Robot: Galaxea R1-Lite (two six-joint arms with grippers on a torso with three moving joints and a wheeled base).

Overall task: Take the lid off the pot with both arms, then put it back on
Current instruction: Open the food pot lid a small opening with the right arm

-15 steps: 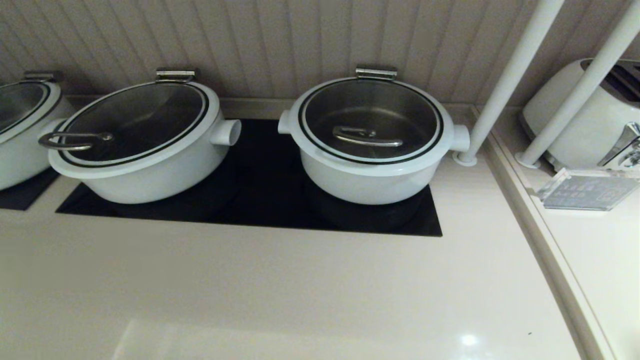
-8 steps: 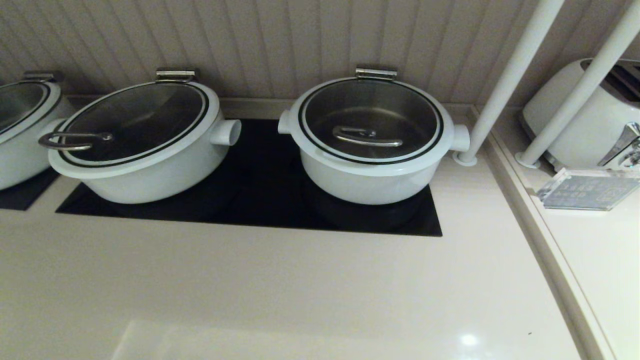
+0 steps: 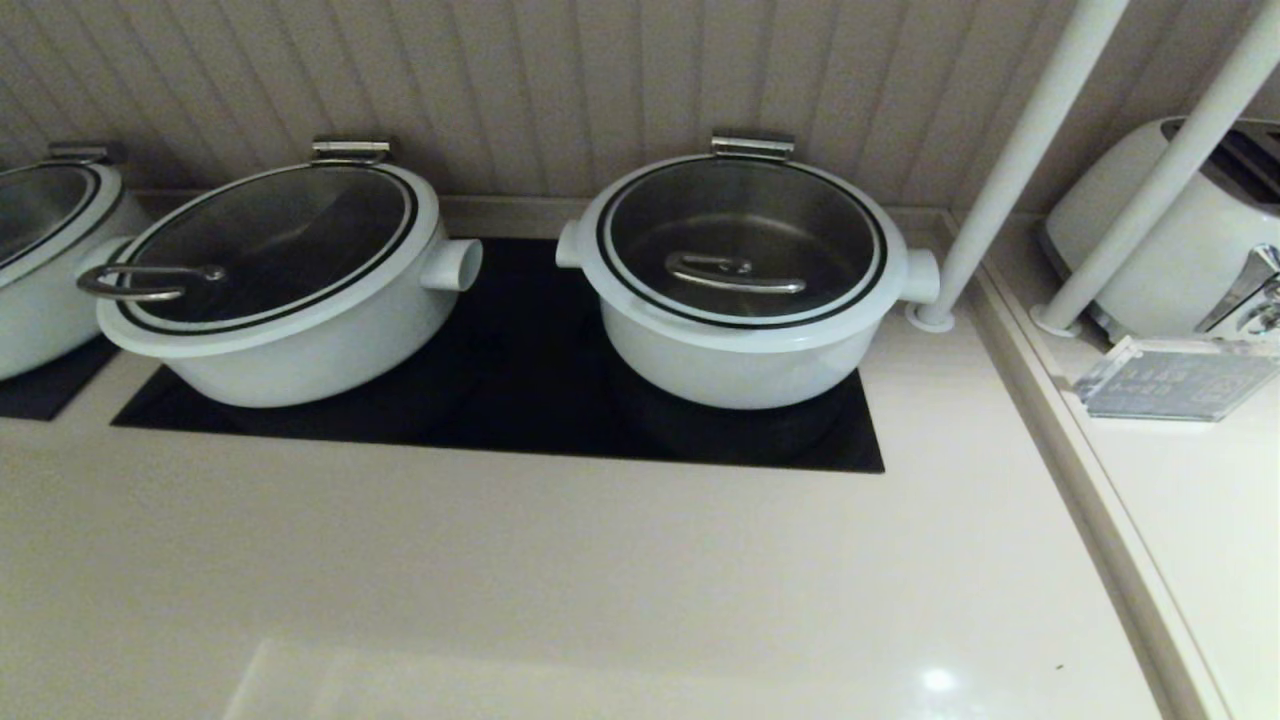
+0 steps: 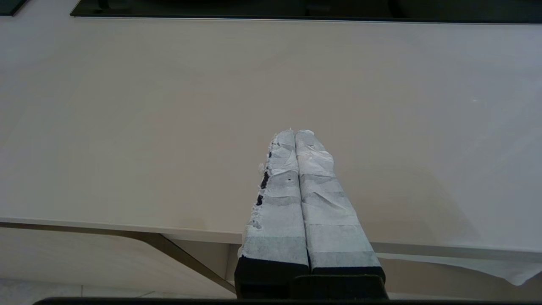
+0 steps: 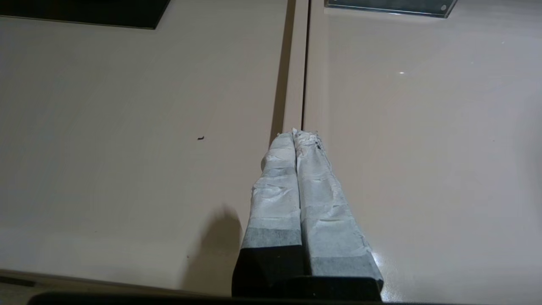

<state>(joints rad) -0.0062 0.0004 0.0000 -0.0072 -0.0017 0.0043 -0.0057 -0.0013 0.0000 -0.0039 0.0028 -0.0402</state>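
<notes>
A pale, glossy bench (image 3: 600, 580) runs below a ribbed beige wall (image 3: 560, 90), with a black glass hob panel (image 3: 520, 400) set into it toward the back. On the right part of that panel stands the pot (image 3: 745, 360), round and white with a short stub handle on each side, and the lid (image 3: 742, 245) sits closed on it, its curved steel bar handle (image 3: 735, 272) near the middle and its steel hinge (image 3: 752, 146) at the wall side. A wider white pot with a tube-like stub (image 3: 290, 330) stands to its left on the same panel, and part of a third pot (image 3: 40, 260) shows at the far left edge. Two white poles (image 3: 1010, 170) rise at the right, beside a white toaster (image 3: 1170, 240) and a clear acrylic sign (image 3: 1170, 380). Neither arm appears in the head view. The left pincer (image 4: 295, 132) hangs over the bare front part of the bench, its taped fingers pressed together on nothing, well apart from the pot and lid, with only the hob's near edge ahead of it. The right pincer (image 5: 298, 134) is likewise closed and empty, over the seam (image 5: 301, 63) between two bench sections, also well short of the pot.
</notes>
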